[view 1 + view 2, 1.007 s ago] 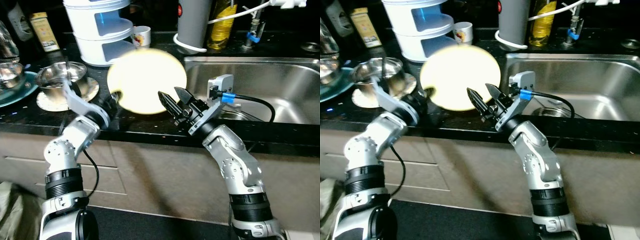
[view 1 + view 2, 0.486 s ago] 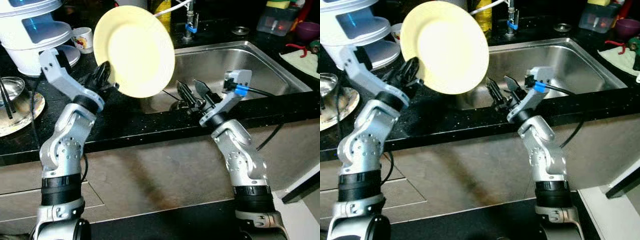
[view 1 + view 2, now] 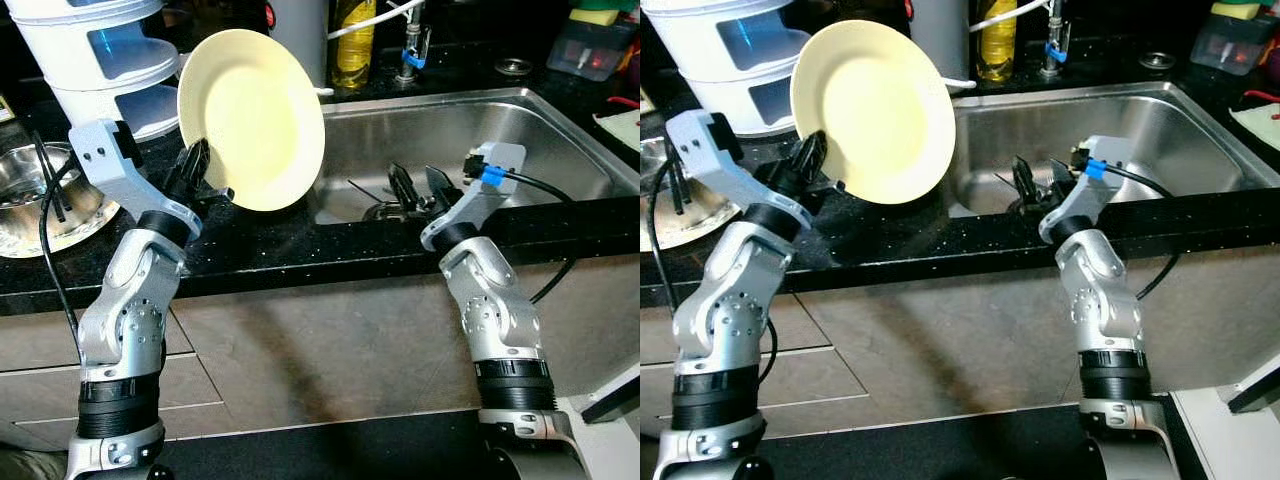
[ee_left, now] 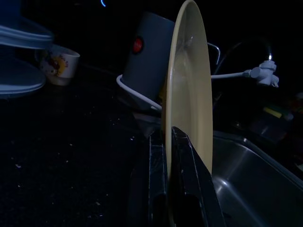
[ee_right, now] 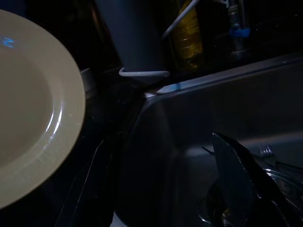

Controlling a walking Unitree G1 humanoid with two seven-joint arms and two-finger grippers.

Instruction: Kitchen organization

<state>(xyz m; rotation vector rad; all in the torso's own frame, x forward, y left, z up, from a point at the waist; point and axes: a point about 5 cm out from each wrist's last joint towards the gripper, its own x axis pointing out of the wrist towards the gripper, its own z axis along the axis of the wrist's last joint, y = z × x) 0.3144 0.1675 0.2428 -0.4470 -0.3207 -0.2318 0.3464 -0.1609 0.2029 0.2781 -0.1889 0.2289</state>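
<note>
A pale yellow plate (image 3: pixel 252 118) is held nearly upright above the black counter, just left of the steel sink (image 3: pixel 540 130). My left gripper (image 3: pixel 196 172) is shut on the plate's lower left rim; in the left wrist view the fingers (image 4: pixel 185 175) clamp the plate (image 4: pixel 189 94) edge-on. My right gripper (image 3: pixel 420 187) is open over the sink's front edge with nothing between its fingers. The right wrist view shows the plate (image 5: pixel 33 109) to one side and a round steel dish and a fork in the sink by the fingertips (image 5: pixel 236 175).
A white tiered container (image 3: pixel 95 60) stands at the back left, with a steel bowl (image 3: pixel 30 190) on the counter beside it. A grey appliance with a white cord (image 3: pixel 940 40), a yellow bottle (image 3: pixel 355 45) and the tap stand behind the sink. A fork lies in the sink.
The view has swung, so the scene shifted. My left gripper lifted the plate off the counter and tilted it upright, then lowered it slightly. The right gripper stayed open and moved over the sink's front edge.
</note>
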